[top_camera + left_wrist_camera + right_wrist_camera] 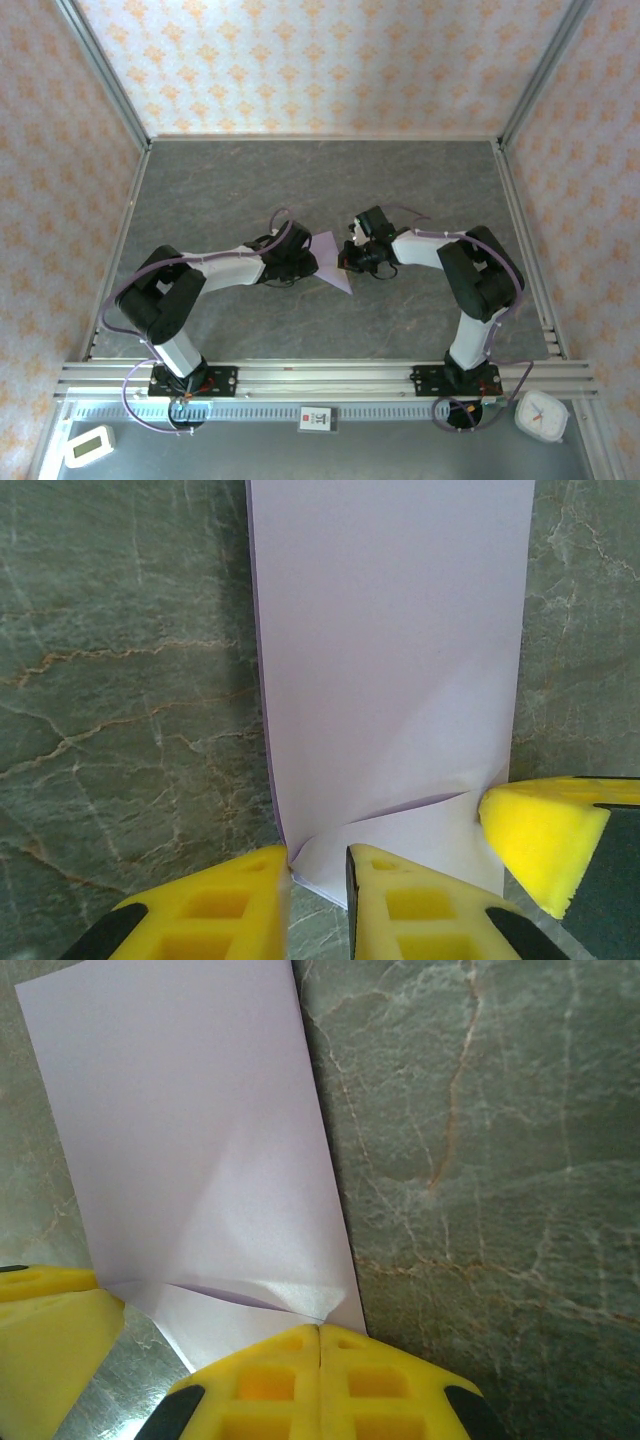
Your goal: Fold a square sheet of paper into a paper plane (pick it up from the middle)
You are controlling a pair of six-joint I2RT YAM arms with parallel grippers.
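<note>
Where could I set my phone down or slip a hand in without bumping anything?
The far half of the grey marbled tabletop, up to the patterned back wall, is bare. So is the near strip between the two arm bases. The centre is crowded: the left gripper and right gripper meet at the folded lavender paper sheet.

Two arms stand at the near edge, one left arm [185, 295] and one right arm [472, 280]. Each ends in one gripper, which makes two: the left gripper [303, 262] and the right gripper [353, 258]. Every gripper has two yellow fingers [250, 910] – four altogether. One sheet of paper [333, 265] lies on one table [300, 180]. Three patterned walls [320, 60] surround it. Three small things sit by the front rail – one clock [541, 415], one label [318, 418], one white box [89, 446].
</note>
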